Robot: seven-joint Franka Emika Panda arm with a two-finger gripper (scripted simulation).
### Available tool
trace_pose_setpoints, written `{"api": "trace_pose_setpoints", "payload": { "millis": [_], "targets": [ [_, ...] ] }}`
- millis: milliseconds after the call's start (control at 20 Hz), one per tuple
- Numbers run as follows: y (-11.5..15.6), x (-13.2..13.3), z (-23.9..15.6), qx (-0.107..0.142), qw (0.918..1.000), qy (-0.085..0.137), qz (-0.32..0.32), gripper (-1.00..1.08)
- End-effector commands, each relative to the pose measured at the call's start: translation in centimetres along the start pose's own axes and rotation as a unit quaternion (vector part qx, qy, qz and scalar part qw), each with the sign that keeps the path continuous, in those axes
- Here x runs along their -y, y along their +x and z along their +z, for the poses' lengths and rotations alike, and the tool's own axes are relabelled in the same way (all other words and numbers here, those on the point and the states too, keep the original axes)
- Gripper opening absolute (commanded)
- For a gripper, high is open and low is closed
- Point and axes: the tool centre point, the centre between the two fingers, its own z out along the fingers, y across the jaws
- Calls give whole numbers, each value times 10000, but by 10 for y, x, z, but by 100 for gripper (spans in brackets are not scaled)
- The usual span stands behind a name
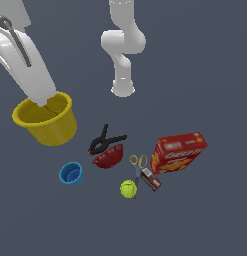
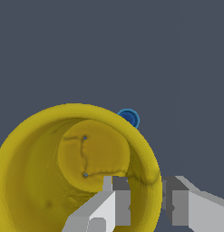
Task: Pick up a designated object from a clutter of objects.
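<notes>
Gripping the rim, the gripper [image 2: 145,206] holds the yellow cup [image 1: 47,120] upright, mouth up.

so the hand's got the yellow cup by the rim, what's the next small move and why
Probably a slow, straight lift. In the wrist view the hand straddles the yellow cup wall, one finger inside and one outside. In the exterior view the cup looks large and apart from the blue cup, seemingly already raised, so avoid tilting.

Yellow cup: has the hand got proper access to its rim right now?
Probably yes. The hand straddles the yellow cup wall, one finger inside, one outside, and nothing crowds it; the blue cup sits well apart.
</notes>
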Motion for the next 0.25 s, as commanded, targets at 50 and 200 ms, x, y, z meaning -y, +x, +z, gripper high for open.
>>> {"api": "trace_pose_setpoints", "payload": {
  "millis": [50, 200],
  "targets": [
    [3, 1, -4, -14, 10000, 11, -1, -100],
    [4, 1, -5, -14, 10000, 11, -1, -100]
  ]
}}
